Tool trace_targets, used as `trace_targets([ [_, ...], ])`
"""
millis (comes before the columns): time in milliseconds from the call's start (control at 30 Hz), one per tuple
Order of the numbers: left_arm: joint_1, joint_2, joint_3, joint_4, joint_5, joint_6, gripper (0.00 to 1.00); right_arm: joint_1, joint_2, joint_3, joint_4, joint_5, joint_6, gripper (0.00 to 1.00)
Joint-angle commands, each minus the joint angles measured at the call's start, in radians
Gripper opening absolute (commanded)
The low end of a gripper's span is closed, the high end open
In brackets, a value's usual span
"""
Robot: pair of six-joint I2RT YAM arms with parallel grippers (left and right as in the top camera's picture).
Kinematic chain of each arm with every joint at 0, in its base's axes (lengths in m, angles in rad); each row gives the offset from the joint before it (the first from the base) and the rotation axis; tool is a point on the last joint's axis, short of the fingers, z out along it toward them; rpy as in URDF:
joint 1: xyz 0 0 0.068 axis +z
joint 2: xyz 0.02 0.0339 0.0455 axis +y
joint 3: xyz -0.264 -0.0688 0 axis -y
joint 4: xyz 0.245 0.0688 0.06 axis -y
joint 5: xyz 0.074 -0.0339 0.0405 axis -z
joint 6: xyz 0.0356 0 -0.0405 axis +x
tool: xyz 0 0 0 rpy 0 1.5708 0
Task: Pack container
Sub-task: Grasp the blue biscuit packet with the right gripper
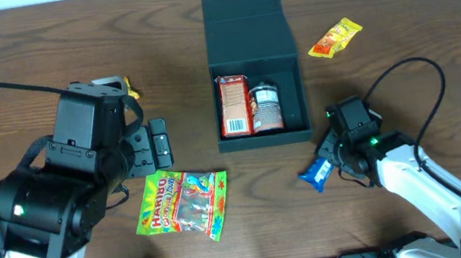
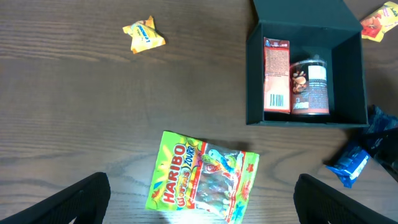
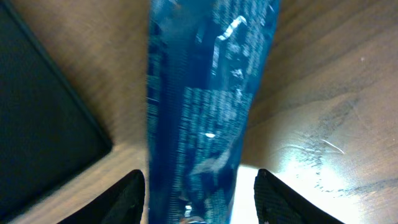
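Note:
The container (image 1: 265,135) is a dark teal box standing open, its lid (image 1: 243,17) folded back. Inside it are a red carton (image 1: 234,105) and a dark jar (image 1: 267,107). In the left wrist view the container (image 2: 305,119) lies at the upper right. My right gripper (image 1: 337,157) is open low over the table, straddling a blue snack packet (image 3: 199,106), with a gap at each fingertip. That packet (image 1: 317,172) lies just off the box's front right corner. My left gripper (image 2: 202,190) is wide open above a green Haribo bag (image 2: 202,177), holding nothing.
A yellow-and-red packet (image 1: 335,38) lies right of the lid. In the left wrist view a small yellow candy packet (image 2: 143,34) sits on the wood near the top, left of centre. The Haribo bag (image 1: 182,205) lies flat, front left of the box. The box's dark wall (image 3: 43,106) is close to my right fingers.

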Motion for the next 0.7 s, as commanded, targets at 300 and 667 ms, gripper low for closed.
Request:
trace_targets([
  [300, 0.004, 0.002, 0.015, -0.004, 0.000, 0.018, 0.95, -0.010, -0.006, -0.038, 0.034, 0.019, -0.002, 0.41],
  [667, 0.004, 0.002, 0.015, -0.004, 0.000, 0.018, 0.95, -0.010, -0.006, -0.036, 0.038, 0.063, -0.077, 0.26],
])
